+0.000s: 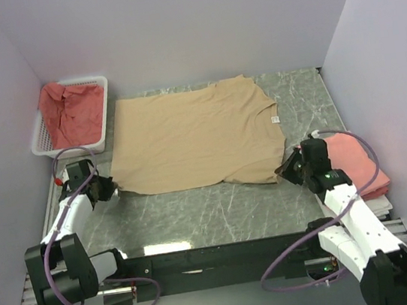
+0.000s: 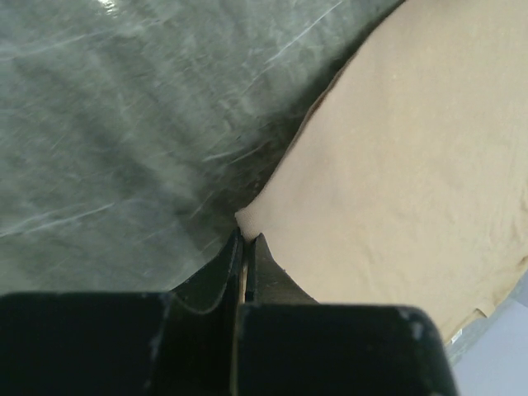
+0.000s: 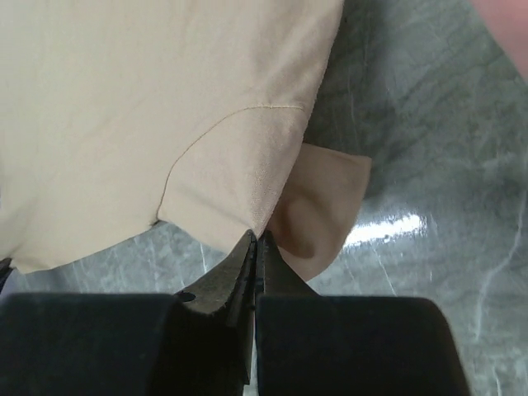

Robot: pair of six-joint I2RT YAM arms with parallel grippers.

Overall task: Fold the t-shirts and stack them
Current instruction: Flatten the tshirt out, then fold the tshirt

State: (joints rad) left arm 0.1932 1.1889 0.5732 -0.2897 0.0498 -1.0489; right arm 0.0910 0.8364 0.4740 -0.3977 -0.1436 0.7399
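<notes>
While the tan t-shirt (image 1: 193, 135) lies spread flat across the middle of the grey marbled table (image 1: 197, 218), both of its near corners are pinched. At the near-left corner the left gripper (image 2: 246, 241) has its jaws closed tight on the tip of the hem — the wrist view shows a small nub of cloth caught between the black fingers. At the near-right corner the right gripper (image 3: 256, 239) is likewise clamped on the edge of the sleeve, where a flap of fabric is turned under beside the fingers. A small white label (image 1: 275, 120) sits on the shirt near its right edge. At the far left of the table, near the shirt's far corner, a white basket (image 1: 95, 83) holds a crumpled red t-shirt (image 1: 69, 111). On the right — just beyond the right gripper — lies a folded salmon t-shirt (image 1: 353, 162).
</notes>
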